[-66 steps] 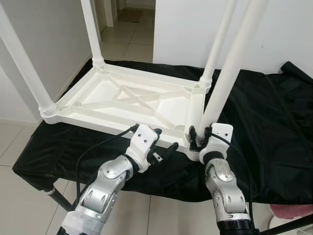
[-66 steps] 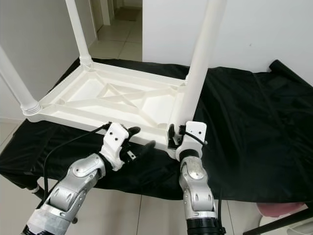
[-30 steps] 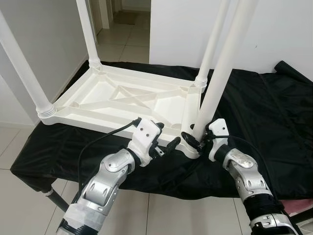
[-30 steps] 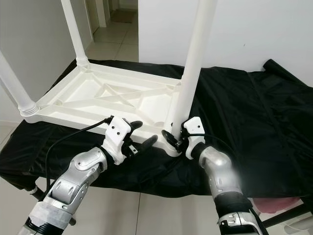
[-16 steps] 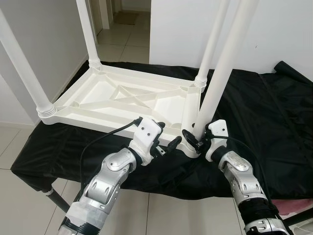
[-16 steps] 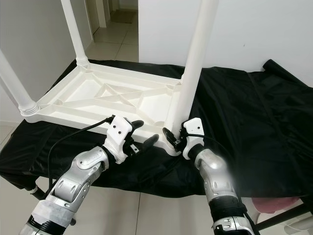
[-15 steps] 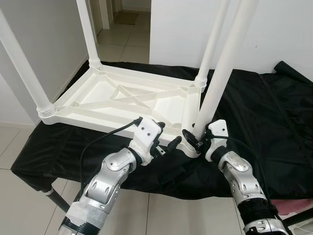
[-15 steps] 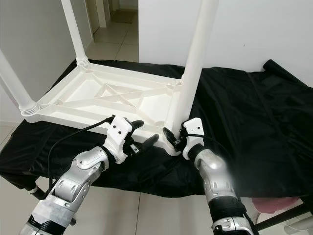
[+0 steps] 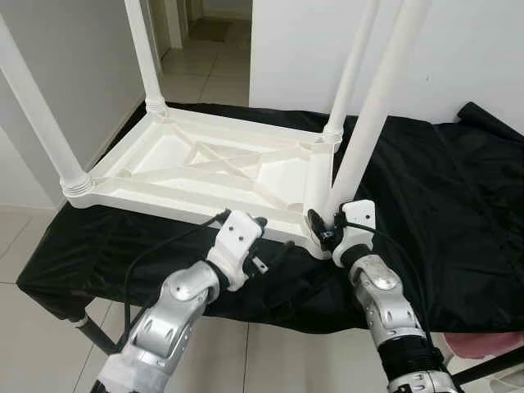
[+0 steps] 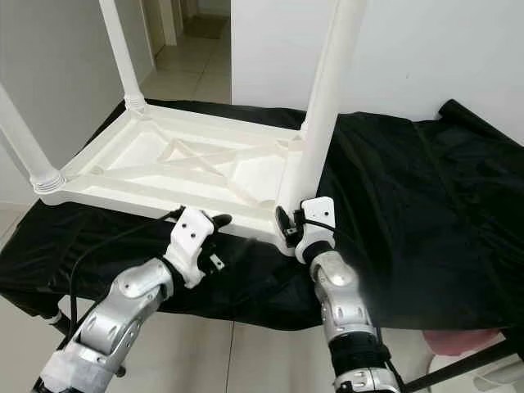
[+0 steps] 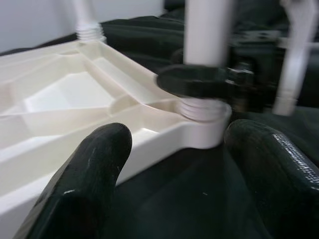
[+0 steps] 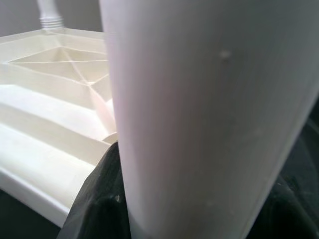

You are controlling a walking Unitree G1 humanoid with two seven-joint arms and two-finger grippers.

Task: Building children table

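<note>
The upturned table top point(image 9: 205, 168) and its legs point(image 9: 372, 102) are plain white, on a black cloth point(image 9: 442, 213). Silver arms end in black fingers point(image 11: 89, 179); pale floor tiles point(image 9: 16, 237).

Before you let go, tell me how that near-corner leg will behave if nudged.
The leg is tall, slim and leaning, so probably top-heavy and apt to tip unless fully seated in the tabletop. It looks like smooth, stiff plastic, possibly slippery in the right gripper.

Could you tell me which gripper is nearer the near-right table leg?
Right. The right gripper is clamped on the leg at its base; the left gripper hangs open beside that corner, apart from it.
</note>
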